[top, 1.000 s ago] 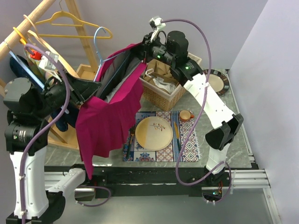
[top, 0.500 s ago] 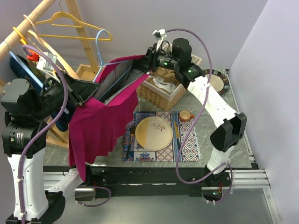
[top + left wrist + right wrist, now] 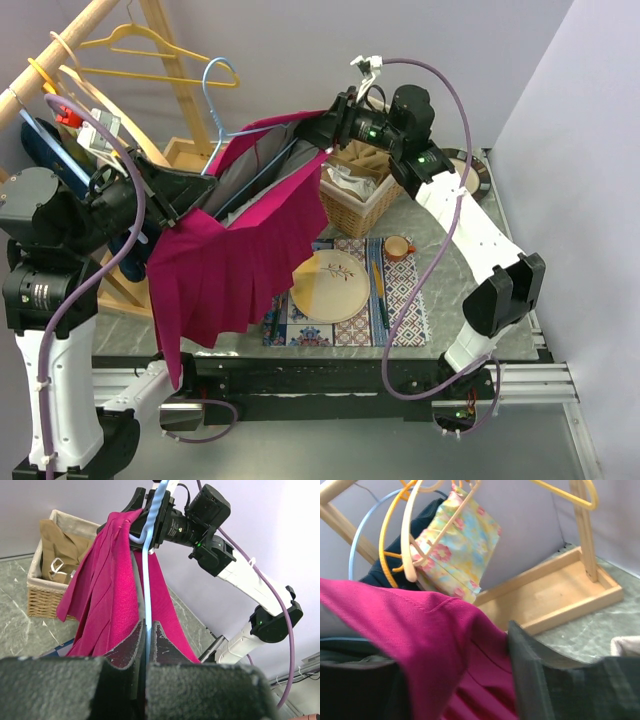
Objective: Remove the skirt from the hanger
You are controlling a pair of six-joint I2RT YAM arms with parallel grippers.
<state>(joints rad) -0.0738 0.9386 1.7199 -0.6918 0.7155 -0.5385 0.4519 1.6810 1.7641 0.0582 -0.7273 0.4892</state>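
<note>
- Two grippers, one skirt, one hanger, as listed from the top view. The skirt (image 3: pixel 235 265), magenta and pleated, hung over the table's left half. Its waistband spanned from the left gripper (image 3: pixel 192 192) down to the right gripper (image 3: pixel 318 128), and its hem drooped toward the plate (image 3: pixel 335 285). The blue wire hanger (image 3: pixel 205 90) sat inside the waistband, hook upward, near the rack (image 3: pixel 165 60).
- Left wrist view. The left gripper (image 3: pixel 145 636) was clenched on the hanger (image 3: pixel 145 580), with the wire running straight up from between its fingers. The skirt (image 3: pixel 112 595) draped down both sides of that wire. The right gripper (image 3: pixel 145 507) was at the hanger's far end, and the basket (image 3: pixel 42 587) stood behind.
- Right wrist view. The right gripper (image 3: pixel 455 685) had its fingers (image 3: pixel 540 680) well apart. The skirt (image 3: pixel 420 625) lay loose over one finger and across the gap, not pinched.
- Handling, by judgement. The skirt looked light, soft and limp, and likely to slide easily along smooth wire. Its pleats could bunch and snag at the hanger's end.
- Best hold, by judgement. The stitched waistband edge is thicker and firmer than the panels. A grip lower on the cloth would only stretch it.
</note>
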